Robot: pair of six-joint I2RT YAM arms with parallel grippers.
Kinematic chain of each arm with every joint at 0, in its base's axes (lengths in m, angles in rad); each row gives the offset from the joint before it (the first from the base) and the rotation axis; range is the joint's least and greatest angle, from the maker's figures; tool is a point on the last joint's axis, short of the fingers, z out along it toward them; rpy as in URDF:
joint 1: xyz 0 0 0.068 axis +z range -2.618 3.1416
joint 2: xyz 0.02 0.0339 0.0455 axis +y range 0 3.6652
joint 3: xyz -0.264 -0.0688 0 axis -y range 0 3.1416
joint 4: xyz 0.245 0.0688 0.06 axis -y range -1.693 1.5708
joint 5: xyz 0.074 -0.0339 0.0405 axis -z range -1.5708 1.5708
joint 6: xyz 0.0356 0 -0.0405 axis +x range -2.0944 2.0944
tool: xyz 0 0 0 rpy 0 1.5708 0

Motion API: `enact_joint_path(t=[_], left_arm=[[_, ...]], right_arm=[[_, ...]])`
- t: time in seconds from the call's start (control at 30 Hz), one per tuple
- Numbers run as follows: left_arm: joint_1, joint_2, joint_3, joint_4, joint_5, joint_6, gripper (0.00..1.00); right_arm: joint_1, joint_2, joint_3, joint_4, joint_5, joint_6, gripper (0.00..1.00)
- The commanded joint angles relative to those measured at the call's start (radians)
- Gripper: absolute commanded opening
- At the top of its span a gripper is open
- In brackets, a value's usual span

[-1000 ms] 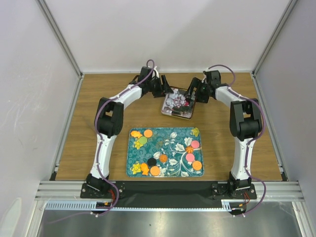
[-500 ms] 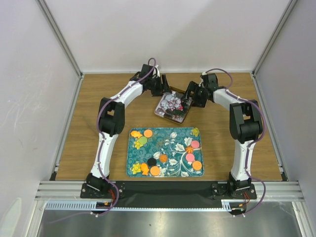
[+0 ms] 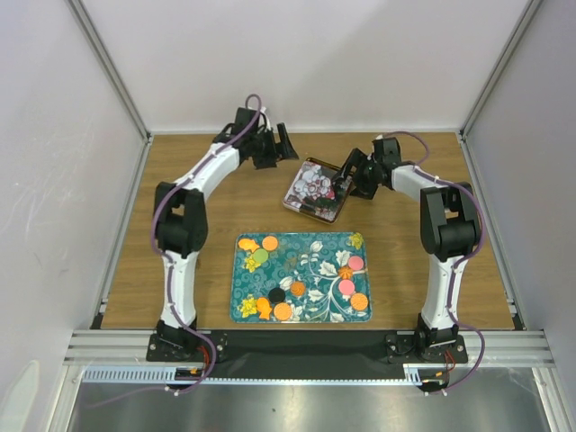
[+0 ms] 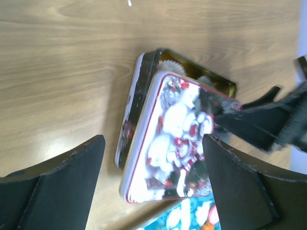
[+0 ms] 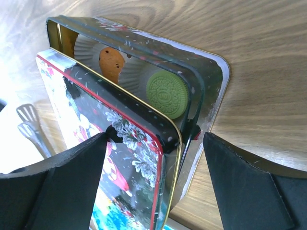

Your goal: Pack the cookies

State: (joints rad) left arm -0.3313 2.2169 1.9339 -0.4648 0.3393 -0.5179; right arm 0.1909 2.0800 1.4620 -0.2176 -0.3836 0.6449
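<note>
A Christmas tin (image 3: 314, 191) stands behind the teal tray (image 3: 306, 245). Its snowman lid (image 4: 175, 143) lies askew on it and leaves the far side uncovered. In the right wrist view the lid (image 5: 91, 120) is shifted, and a green cookie (image 5: 166, 94) and an orange cookie (image 5: 111, 62) show inside in white paper cups. Several orange, green, black and pink cookies lie on the tray, such as an orange one (image 3: 269, 243) and a pink one (image 3: 356, 263). My right gripper (image 3: 343, 181) (image 5: 154, 135) is open astride the tin's right corner. My left gripper (image 3: 286, 149) (image 4: 153, 138) is open, apart from the tin at its back left.
The wooden table (image 3: 198, 270) is enclosed by white walls and metal rails. The tray lies close in front of the tin. Both arm bases stand at the near edge.
My left gripper has let go of the tin and drawn back to the left. The tin has shifted slightly left and turned, and my right gripper has followed it.
</note>
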Motion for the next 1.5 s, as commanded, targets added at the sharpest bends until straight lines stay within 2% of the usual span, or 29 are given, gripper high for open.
enact_joint_path(t=[0.0, 0.2, 0.4, 0.73, 1.03, 1.23, 1.47], left_arm=[[0.003, -0.224, -0.18, 0.102, -0.074, -0.085, 0.89], [-0.015, -0.419, -0.519, 0.261, -0.102, -0.231, 0.91], [-0.095, -0.476, -0.667, 0.37, -0.114, -0.353, 0.92], [-0.21, -0.407, -0.671, 0.413, -0.157, -0.438, 0.92], [-0.252, -0.445, -0.73, 0.385, -0.302, -0.546, 0.94], [-0.272, -0.418, -0.744, 0.452, -0.327, -0.64, 0.94], [-0.275, -0.33, -0.684, 0.436, -0.322, -0.692, 0.93]], right_arm=[[-0.018, -0.026, -0.048, 0.041, 0.054, 0.07, 0.87], [-0.039, -0.037, -0.094, 0.107, 0.051, 0.139, 0.87], [-0.047, -0.043, -0.121, 0.158, 0.057, 0.19, 0.87], [-0.051, -0.057, -0.14, 0.176, 0.038, 0.168, 0.9], [-0.054, -0.054, -0.137, 0.169, 0.028, 0.151, 0.91], [-0.054, -0.064, -0.146, 0.172, 0.025, 0.144, 0.92], [-0.056, -0.075, -0.15, 0.169, 0.02, 0.13, 0.92]])
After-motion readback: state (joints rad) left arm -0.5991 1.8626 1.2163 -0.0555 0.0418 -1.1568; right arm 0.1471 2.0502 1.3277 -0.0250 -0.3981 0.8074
